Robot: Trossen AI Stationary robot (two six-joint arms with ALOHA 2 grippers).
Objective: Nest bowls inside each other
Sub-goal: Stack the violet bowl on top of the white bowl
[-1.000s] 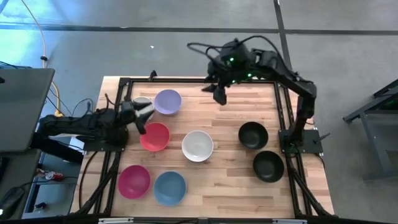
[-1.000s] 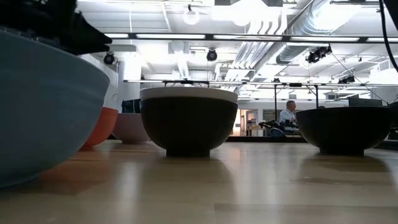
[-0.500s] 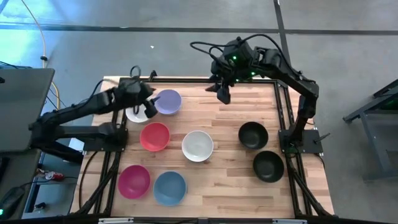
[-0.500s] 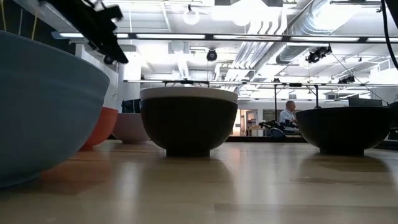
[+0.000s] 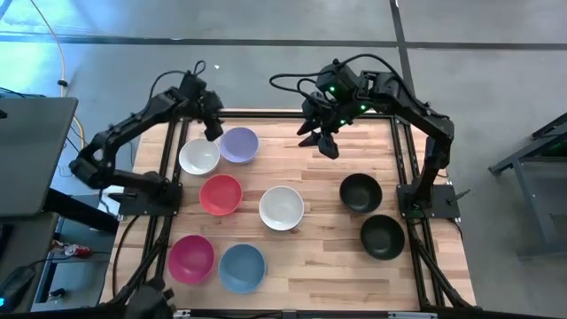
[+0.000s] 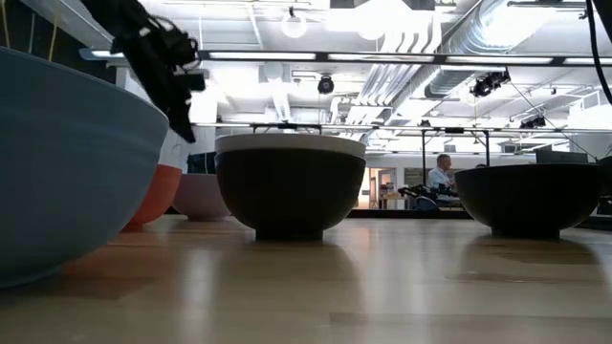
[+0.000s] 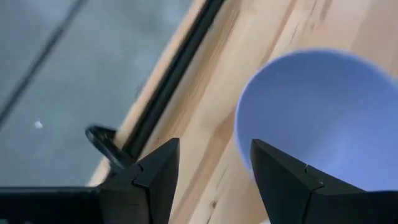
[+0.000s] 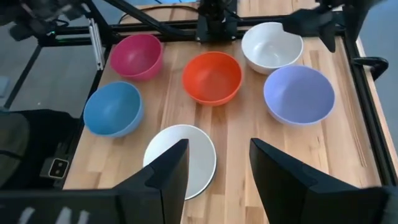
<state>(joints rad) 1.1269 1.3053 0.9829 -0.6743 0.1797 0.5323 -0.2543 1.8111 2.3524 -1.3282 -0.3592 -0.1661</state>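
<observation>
Your left gripper (image 5: pixel 211 127), jaws spread and empty, hovers upper left in the high view, just beside the lavender bowl (image 5: pixel 238 144). Straddle its rim squarely before you pinch, lift straight up, and keep clear of the white bowl (image 5: pixel 199 156) alongside. The right gripper (image 5: pixel 323 142) waits, jaws spread, top centre.

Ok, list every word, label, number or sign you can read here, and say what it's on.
None can be read. The bowls, such as the lavender bowl and the red bowl, are plain, and so is the table. The left gripper and right gripper show no legible marks.
</observation>
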